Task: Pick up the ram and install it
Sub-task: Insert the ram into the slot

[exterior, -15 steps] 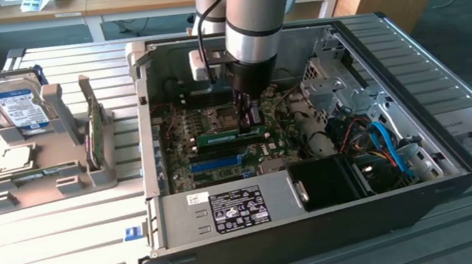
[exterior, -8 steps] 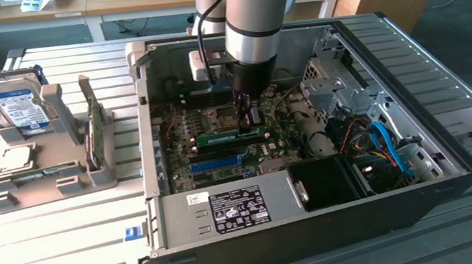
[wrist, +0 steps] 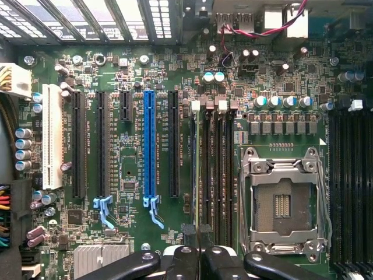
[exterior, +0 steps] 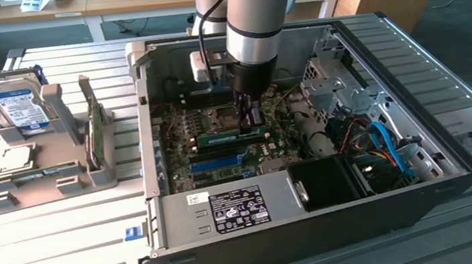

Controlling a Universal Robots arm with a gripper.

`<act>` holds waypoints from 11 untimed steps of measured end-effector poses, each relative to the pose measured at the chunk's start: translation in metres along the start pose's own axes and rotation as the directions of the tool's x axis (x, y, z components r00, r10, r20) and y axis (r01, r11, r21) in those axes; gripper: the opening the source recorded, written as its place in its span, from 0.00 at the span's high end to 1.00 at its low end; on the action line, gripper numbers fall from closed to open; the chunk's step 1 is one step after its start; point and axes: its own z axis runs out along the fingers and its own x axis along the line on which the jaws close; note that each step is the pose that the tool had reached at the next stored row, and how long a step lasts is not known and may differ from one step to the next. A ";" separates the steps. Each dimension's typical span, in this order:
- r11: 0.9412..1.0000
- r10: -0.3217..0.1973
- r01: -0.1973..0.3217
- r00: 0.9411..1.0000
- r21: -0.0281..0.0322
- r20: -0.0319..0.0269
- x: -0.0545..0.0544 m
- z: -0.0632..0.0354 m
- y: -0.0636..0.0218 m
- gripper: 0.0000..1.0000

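The ram (exterior: 227,135), a narrow green stick, stands on edge across the motherboard (exterior: 203,119) inside the open computer case (exterior: 231,240). My gripper (exterior: 254,117) reaches straight down into the case and is shut on the ram near its end on the exterior view's right. From the wrist camera the ram (wrist: 193,169) shows edge-on as a thin line running away from my gripper (wrist: 201,254), lined up with the outermost of the black memory slots (wrist: 213,169). Whether it is pressed fully into the slot cannot be told.
An empty CPU socket (wrist: 282,201) lies beside the memory slots, a blue expansion slot (wrist: 150,151) on their other side. Cables and a drive cage (exterior: 339,92) crowd the case at the exterior view's right. Left of the case, a grey holder (exterior: 45,186) carries a hard drive (exterior: 16,105) and a wider green card (exterior: 93,139).
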 end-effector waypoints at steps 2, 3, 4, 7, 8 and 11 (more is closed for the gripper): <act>1.000 0.000 0.000 1.000 0.000 0.000 0.000 0.0001 0.0000 0.88; 1.000 0.000 0.000 1.000 0.000 0.000 0.000 0.0003 -0.0001 0.88; 1.000 0.000 0.000 1.000 0.000 0.000 0.000 0.0004 -0.0001 0.88; 1.000 0.000 0.000 1.000 0.000 0.000 -0.001 0.0007 -0.0001 0.88; 1.000 0.000 0.000 1.000 0.000 0.000 -0.001 0.0007 -0.0001 0.88; 1.000 0.000 0.000 1.000 0.000 0.000 -0.001 0.0007 -0.0001 0.88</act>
